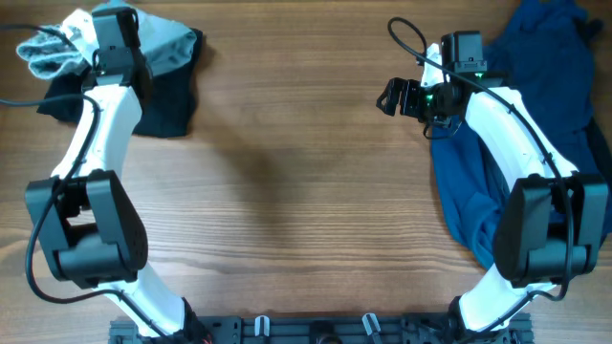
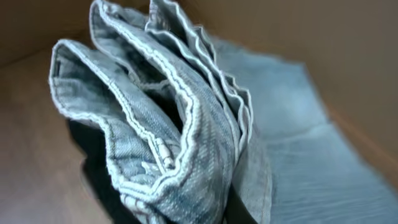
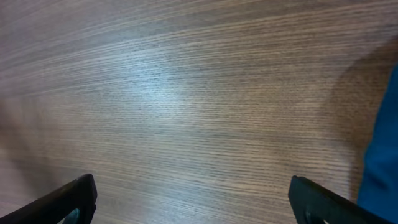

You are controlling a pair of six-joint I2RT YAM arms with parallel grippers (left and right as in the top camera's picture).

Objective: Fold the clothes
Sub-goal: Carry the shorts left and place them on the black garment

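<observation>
A folded light blue denim garment [image 1: 48,50] is bunched at the far left corner, above a dark garment [image 1: 167,100]. My left gripper [image 1: 81,53] is shut on the denim; in the left wrist view the denim folds [image 2: 168,124] fill the space between the fingers. A pile of dark blue clothes [image 1: 545,124] lies at the right. My right gripper [image 1: 397,96] is open and empty above bare wood, just left of the blue pile, whose edge shows in the right wrist view [image 3: 382,149].
The wooden table [image 1: 296,191] stretches between the two piles. A black cable [image 1: 406,33] loops above the right wrist. A black rail [image 1: 316,330] runs along the near edge.
</observation>
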